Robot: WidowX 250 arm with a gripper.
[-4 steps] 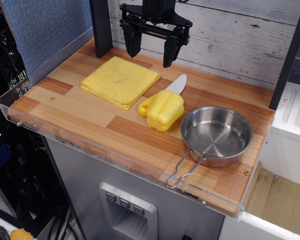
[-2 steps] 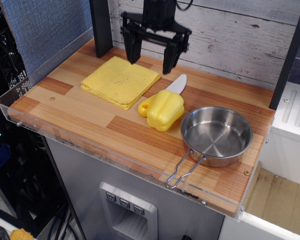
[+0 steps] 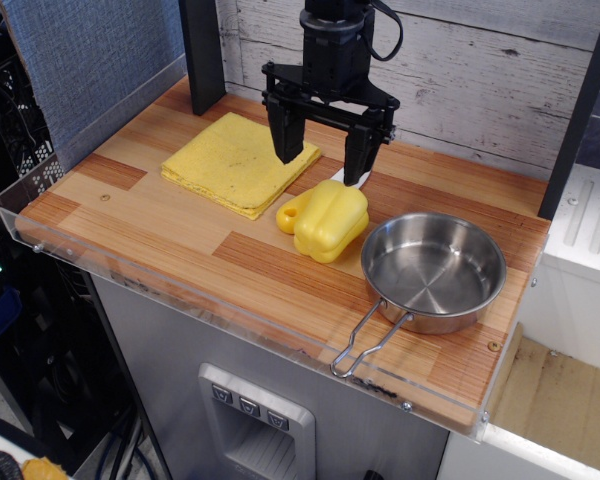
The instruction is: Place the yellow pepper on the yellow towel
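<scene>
The yellow pepper is glossy and lobed and lies on the wooden table near the middle, just left of the steel pan. The yellow towel lies flat and folded at the back left, apart from the pepper. My black gripper hangs open and empty just above and behind the pepper, one finger over the towel's right edge, the other over the knife's white blade. The knife's yellow handle pokes out at the pepper's left.
A steel pan with a wire handle sits at the right front. A dark post stands at the back left. A clear plastic rim lines the table's front edge. A plank wall closes the back.
My gripper has moved forward, right and down from the back wall to just above the pepper, staying open. The pepper, towel and pan have not moved.
</scene>
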